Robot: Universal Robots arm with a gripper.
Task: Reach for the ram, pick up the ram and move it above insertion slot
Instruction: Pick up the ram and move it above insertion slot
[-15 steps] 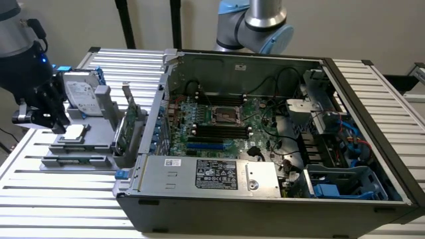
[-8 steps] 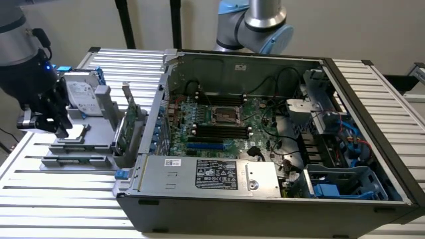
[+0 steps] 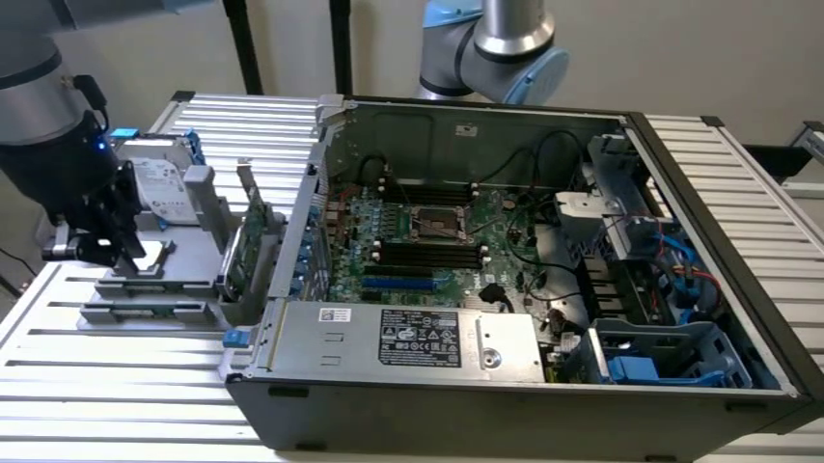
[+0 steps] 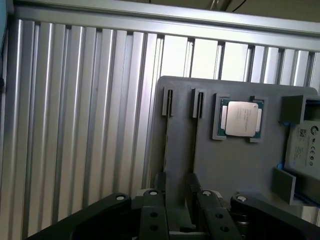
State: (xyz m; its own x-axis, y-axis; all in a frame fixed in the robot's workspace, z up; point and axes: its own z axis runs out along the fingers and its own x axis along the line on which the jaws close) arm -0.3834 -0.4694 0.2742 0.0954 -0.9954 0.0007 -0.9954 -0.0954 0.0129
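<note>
pincer (image 4: 176, 192) part open, empty, low over the grey holder (image 4: 235, 165) on the bench (image 4: 75, 125), ram (image 4: 165, 145) apparently standing edge-on in a holder slot just beside the fingertips, chip (image 4: 241, 119) nearby

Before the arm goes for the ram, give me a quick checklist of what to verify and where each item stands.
1. The gripper open: ok, jaws apart, nothing between them.
2. It hangs over the holder: ok.
3. Which board is the ram: cannot tell; green boards stand on edge beside the case, and I cannot say which one it is.
4. CPU and drive apart from the gripper: ok.
5. Case open from above: ok, the black slots are exposed.
</note>
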